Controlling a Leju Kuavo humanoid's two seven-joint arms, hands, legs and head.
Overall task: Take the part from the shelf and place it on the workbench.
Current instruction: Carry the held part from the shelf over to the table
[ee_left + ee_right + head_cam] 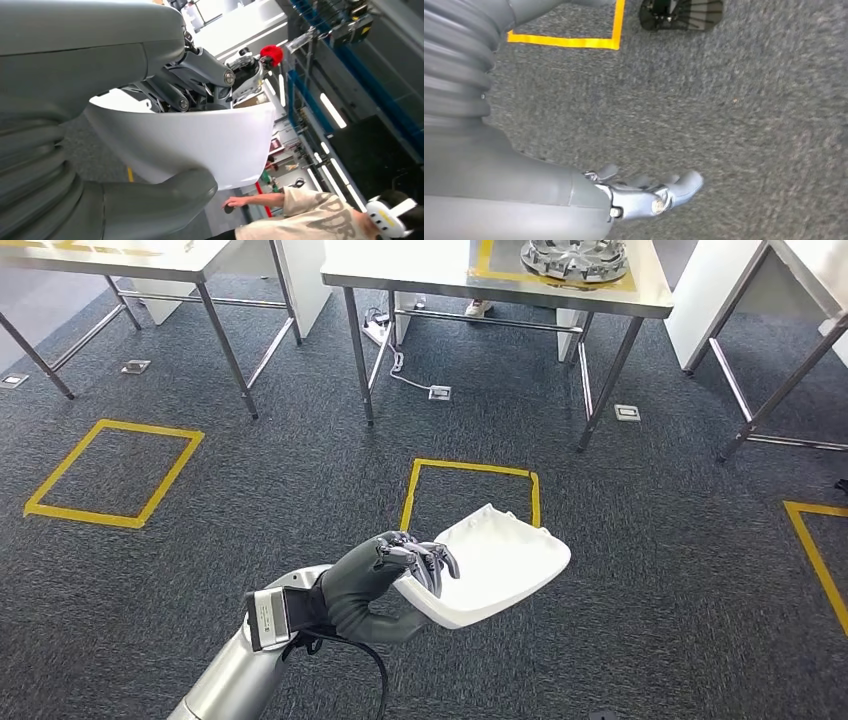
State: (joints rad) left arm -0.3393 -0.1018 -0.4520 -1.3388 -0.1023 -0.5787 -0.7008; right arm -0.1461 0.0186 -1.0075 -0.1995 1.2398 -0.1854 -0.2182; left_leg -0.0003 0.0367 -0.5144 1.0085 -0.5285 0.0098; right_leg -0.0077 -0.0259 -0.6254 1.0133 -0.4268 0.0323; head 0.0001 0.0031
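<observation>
One white plastic part (495, 565) is held in the left hand (385, 585), fingers curled over its rim and thumb under it, carried above the grey carpet (650, 570) at about 6 o'clock in the head view. At 12 o'clock stands a steel-legged desk (400, 270) bearing a metal wheel-like casting (575, 258). The right hand (644, 197) hangs over carpet, fingers loosely spread, holding nothing.

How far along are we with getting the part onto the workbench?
Pickup looks done: the left hand grips the white part over the carpet. Carrying is in hand. Placing remains: the workbench ahead is not yet reached. The right hand hangs holding nothing.
</observation>
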